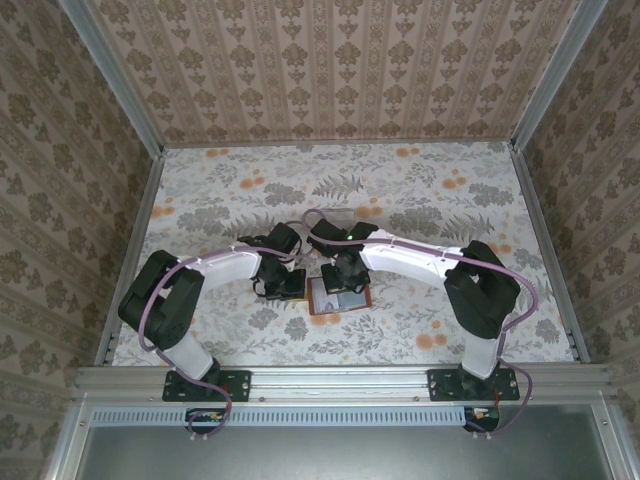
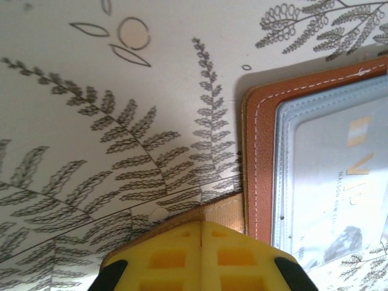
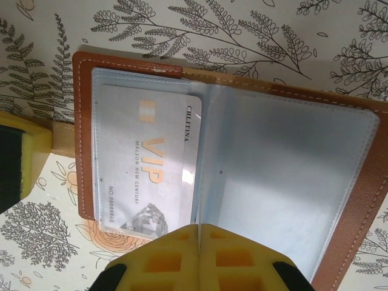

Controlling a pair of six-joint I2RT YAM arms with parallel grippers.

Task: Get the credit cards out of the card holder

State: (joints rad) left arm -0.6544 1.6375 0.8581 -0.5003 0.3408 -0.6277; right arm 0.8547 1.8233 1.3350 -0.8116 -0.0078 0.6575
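The card holder (image 3: 291, 176) lay open on the bench (image 3: 254, 36) directly ahead of the clenched right tool (image 3: 198, 229), a grey credit card (image 3: 145, 163) sitting in its pocket, not yet drawn out. The left tool (image 2: 200, 227), clenched too, had the holder's border just ahead to its right.

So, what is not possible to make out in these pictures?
Right wrist: the shut right gripper hides the card holder's near edge; whether it pinches anything is unclear.
Right wrist: cards behind the grey card, if any, are hidden.
Left wrist: the picture edge cuts the card holder; the left gripper covers its tab.
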